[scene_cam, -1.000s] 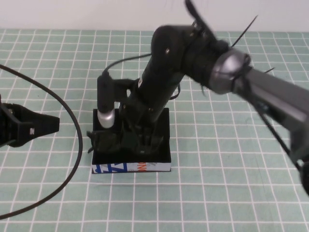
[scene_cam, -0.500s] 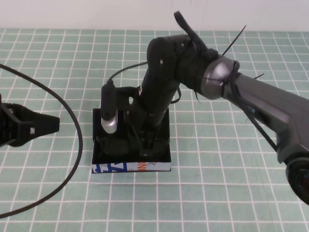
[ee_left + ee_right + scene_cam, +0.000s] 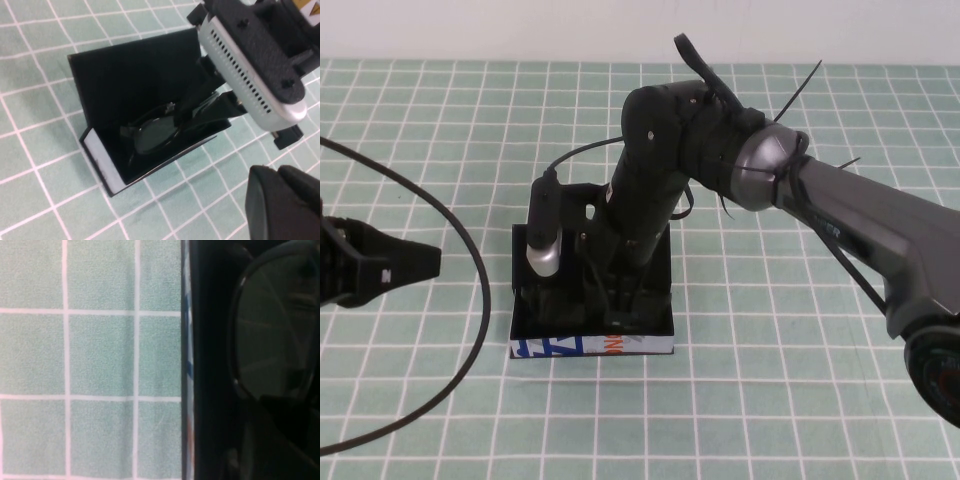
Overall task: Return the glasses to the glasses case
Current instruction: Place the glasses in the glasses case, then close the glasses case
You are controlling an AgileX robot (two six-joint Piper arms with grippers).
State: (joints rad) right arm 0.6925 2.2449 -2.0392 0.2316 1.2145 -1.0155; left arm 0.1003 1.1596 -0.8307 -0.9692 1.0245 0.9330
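Two arms are in view; only the right works. Over the last second the right gripper point(image 3: 610, 300) has sunk lower into the open glasses case point(image 3: 592, 345), near the middle of the tabletop toward its front edge. The glasses point(image 3: 155, 132) now lie inside the case, so placement looks nearly complete; release and lid closing remain. Whether the right gripper's fingers still clamp the frame cannot be told. The left gripper point(image 3: 415, 262) hangs at the left edge, holding nothing; it is closed. Surface: green mat point(image 3: 800, 400) with white grid lines. A pale wall point(image 3: 520, 30) bounds the far edge.
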